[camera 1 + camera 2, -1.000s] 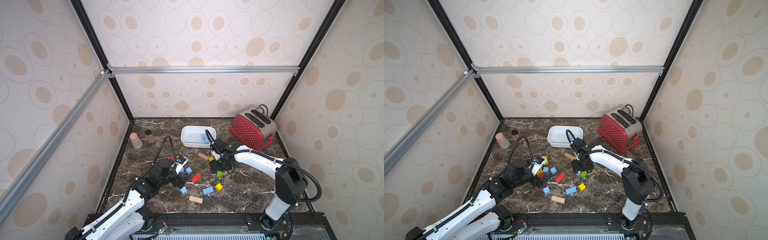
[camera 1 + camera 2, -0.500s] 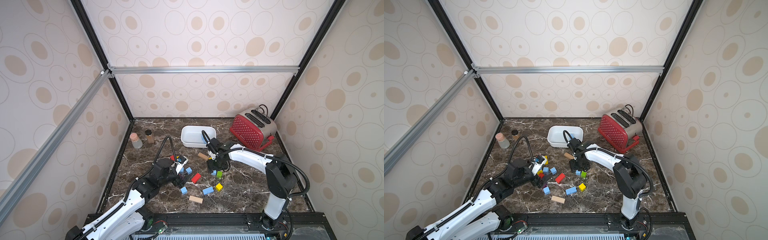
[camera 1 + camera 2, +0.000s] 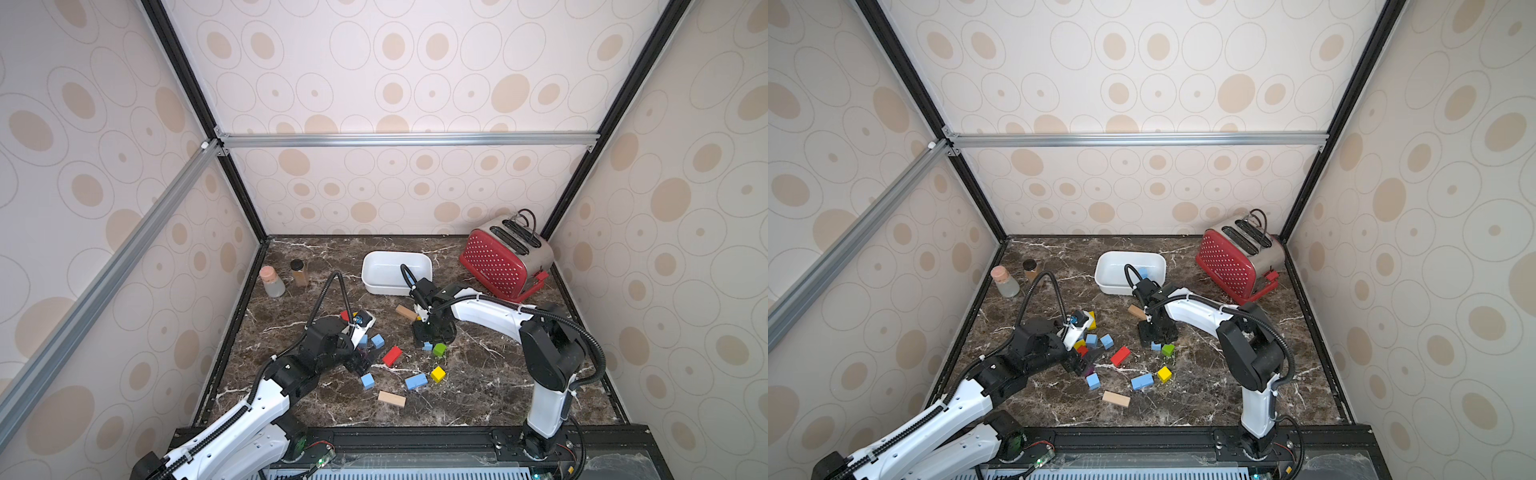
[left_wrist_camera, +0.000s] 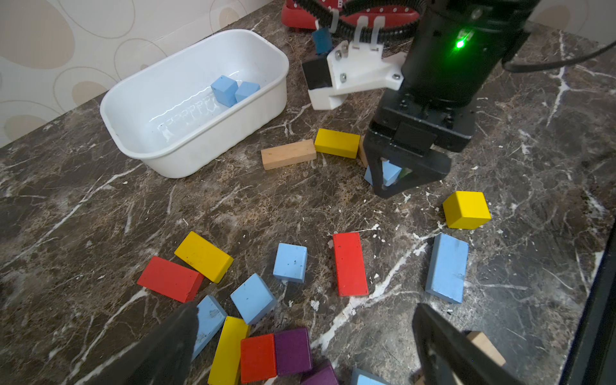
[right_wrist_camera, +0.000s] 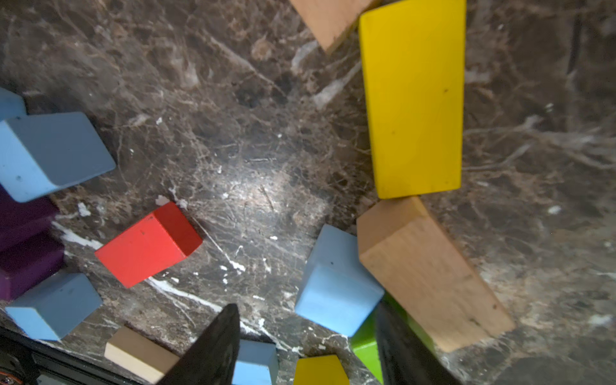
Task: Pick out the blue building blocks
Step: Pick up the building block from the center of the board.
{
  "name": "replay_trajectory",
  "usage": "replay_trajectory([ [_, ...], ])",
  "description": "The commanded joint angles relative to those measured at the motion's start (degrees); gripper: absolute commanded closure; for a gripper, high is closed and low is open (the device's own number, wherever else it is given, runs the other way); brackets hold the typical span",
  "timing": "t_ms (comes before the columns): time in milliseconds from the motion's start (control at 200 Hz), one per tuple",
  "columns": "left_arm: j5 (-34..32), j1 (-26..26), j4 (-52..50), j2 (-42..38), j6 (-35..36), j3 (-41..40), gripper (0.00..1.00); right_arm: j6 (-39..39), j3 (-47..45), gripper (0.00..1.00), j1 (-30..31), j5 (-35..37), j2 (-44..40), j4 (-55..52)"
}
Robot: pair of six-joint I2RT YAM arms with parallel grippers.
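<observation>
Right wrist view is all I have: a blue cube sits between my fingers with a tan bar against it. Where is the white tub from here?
Observer: In both top views the white tub sits just behind the right gripper, toward the back wall.
Operator: Anything in it yet?
Observer: The left wrist view shows two blue cubes inside, side by side.
Operator: Is the left arm in my way?
Observer: It doesn't look so. The left gripper hangs open over the purple block and the red block next to it, apart from yours.
</observation>
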Motion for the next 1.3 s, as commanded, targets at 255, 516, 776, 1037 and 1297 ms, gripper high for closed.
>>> replay_trajectory([
  [255, -0.89, -0.48, -0.37, -0.30, 0.11, 0.48, 0.01, 0.79, 1.22, 0.33, 1.04, -0.68, 2.47, -0.01],
  [516, -1.93, -0.53, -1.45, -0.58, -0.36, 0.68, 0.01, 2.51, 2.27, 0.35, 1.31, 3.42, 4.13, -0.21],
  [776, -2.67, -0.48, -1.81, -1.41, -0.87, 0.62, 0.01, 5.09, 3.34, 0.47, 1.35, 7.83, 5.83, -1.81],
  [1037, -2.85, -0.48, -1.98, -1.50, -0.98, 0.53, 0.01, 6.18, 2.66, 0.46, 1.54, 8.32, 5.53, -2.01],
  [1297, -2.98, -0.53, -1.00, -0.91, -1.21, 0.58, 0.01, 7.87, 1.60, 0.52, 1.74, 7.21, 5.19, -1.10],
])
